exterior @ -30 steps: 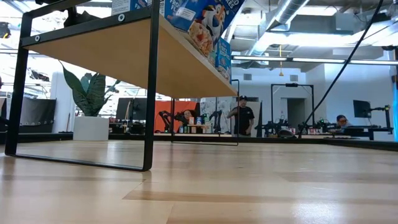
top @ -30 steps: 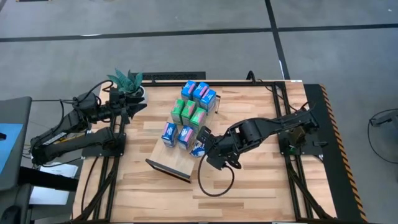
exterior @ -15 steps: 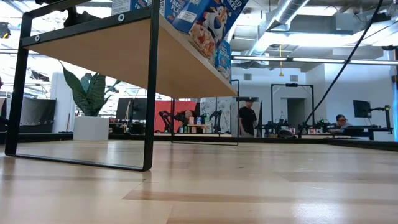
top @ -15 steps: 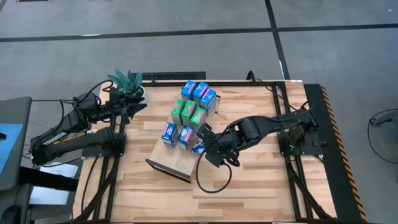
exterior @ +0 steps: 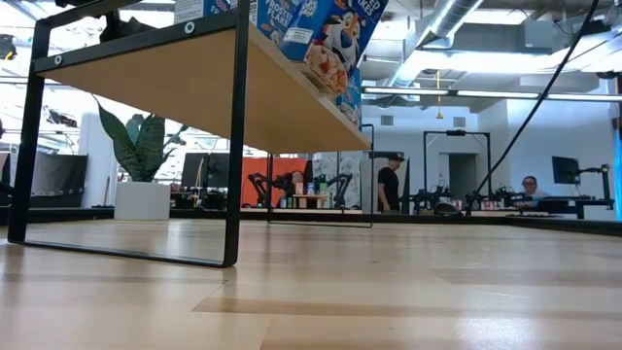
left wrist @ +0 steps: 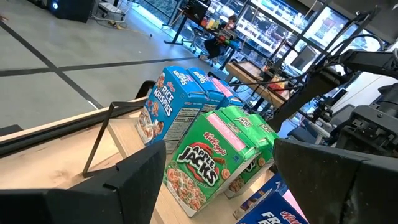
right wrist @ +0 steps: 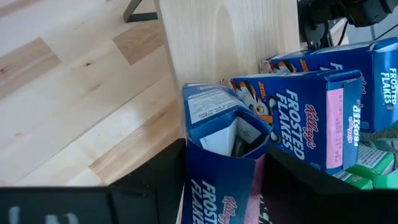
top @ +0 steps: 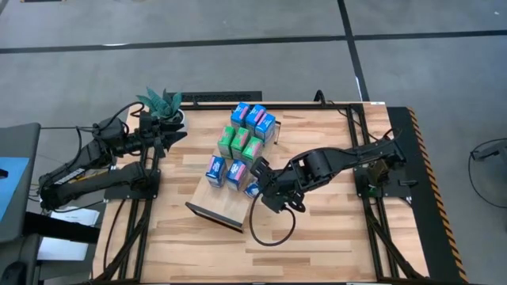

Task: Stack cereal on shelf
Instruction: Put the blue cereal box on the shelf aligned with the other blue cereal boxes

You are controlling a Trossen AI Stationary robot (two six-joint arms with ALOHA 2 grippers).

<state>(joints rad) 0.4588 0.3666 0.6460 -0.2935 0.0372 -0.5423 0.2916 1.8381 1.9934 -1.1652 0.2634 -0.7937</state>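
Observation:
The shelf [top: 223,203] is a light-wood board on dark legs, standing aslant mid-table; the low view shows its underside [exterior: 185,87]. Several blue and green cereal cartons [top: 242,142] stand on it. My right gripper [top: 260,188] is at the board's right edge, shut on a blue Frosted Flakes carton [right wrist: 217,124]. That carton shows tilted at the board's edge in the low view [exterior: 335,29]. My left gripper [top: 170,136] waits open at the table's far-left side, pointing at the cartons [left wrist: 205,155]. My right gripper pinches the blue carton between its two fingers [right wrist: 155,180], one on each side of the carton's lower part [right wrist: 214,186]. It comes slanting from the table's right. The carton's far end [right wrist: 227,127] sticks out past the fingers over the board, tilted; whether it touches the board I cannot tell.
A potted plant [top: 162,107] stands at the far-left corner beside the left arm. A dark cable loops on the table [top: 273,229] near the right gripper. A second Frosted Flakes carton [right wrist: 305,106] stands close beside the held one. People stand in the room behind [exterior: 387,185].
My right gripper has carried the blue carton a little farther toward the shelf's right edge. In the low view the carton has slid farther over the board's edge and stays tilted. The left arm has kept still.

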